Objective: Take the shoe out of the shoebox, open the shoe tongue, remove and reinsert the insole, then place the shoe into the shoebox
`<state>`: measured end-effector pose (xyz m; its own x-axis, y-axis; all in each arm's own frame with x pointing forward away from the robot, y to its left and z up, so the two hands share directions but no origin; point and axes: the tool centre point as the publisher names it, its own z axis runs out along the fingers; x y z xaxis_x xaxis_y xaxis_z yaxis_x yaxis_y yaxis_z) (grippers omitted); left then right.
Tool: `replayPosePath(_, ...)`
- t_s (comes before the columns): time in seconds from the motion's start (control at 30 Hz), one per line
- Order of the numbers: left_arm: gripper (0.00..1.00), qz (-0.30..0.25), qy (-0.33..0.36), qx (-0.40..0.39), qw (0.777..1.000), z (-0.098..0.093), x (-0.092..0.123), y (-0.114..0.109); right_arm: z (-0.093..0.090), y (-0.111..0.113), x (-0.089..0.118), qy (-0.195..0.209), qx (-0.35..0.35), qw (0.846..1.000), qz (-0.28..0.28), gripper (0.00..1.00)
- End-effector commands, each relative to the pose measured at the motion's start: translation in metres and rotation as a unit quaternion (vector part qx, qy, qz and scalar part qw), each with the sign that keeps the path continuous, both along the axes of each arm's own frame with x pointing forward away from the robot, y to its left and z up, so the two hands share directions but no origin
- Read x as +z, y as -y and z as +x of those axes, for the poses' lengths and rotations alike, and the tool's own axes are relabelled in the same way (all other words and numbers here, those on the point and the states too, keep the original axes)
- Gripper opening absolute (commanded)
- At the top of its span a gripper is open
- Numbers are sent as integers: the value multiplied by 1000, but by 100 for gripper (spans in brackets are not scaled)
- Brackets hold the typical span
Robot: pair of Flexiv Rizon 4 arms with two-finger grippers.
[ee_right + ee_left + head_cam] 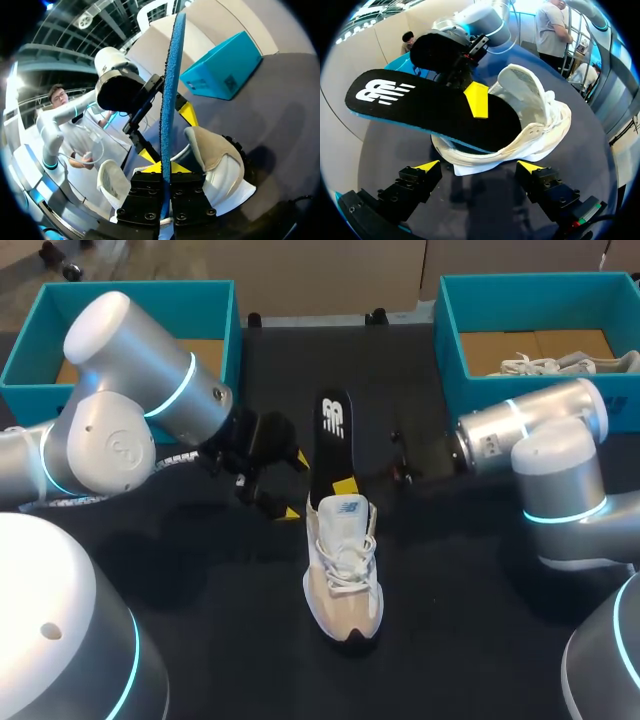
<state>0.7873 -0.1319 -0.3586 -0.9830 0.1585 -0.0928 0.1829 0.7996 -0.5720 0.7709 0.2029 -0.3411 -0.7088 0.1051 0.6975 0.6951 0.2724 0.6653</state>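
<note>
A white and beige shoe (343, 570) lies in the middle of the dark table, toe toward me. A black insole (333, 435) with a white logo sticks out of its opening toward the far side. My right gripper (345, 486) is shut on the insole near the shoe's collar. In the right wrist view the insole's blue edge (170, 90) rises from between the closed fingers (165, 167), with the shoe (215, 160) beside them. My left gripper (479, 167) stands open just left of the shoe (535, 125), below the insole (430, 107), holding nothing. It also shows in the head view (290, 485).
A teal shoebox (225, 335) stands at the back left, partly behind my left arm. A second teal shoebox (450, 340) at the back right holds another white shoe (555, 365). My right arm (530, 430) lies in front of that box.
</note>
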Motion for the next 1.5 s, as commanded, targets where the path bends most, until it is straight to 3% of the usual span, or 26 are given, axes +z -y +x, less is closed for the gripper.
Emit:
replayPosePath(0.03,100,1,0,0,1000,0,0,0,-12,-2,-5,-3,-9,1000,-1,0)
replayPosePath(0.43,100,1,0,0,1000,0,0,0,-23,-2,-11,-16,-22,1000,-1,0)
replayPosePath(0.47,100,1,0,0,1000,0,0,0,-22,-2,-10,-15,-22,1000,-1,7)
replayPosePath(0.5,100,1,0,0,1000,0,0,0,-21,-3,-9,-14,-22,1000,-1,21)
replayPosePath(1.0,100,1,0,0,1000,0,0,0,5,-9,7,15,-9,1000,-7,23)
replayPosePath(1.13,100,1,0,0,1000,0,0,0,10,-10,9,17,7,1000,1,19)
replayPosePath(1.2,100,1,0,0,1000,0,0,0,11,-11,9,15,18,1000,5,0)
replayPosePath(1.5,100,1,0,0,1000,0,0,0,7,-14,3,6,46,999,13,0)
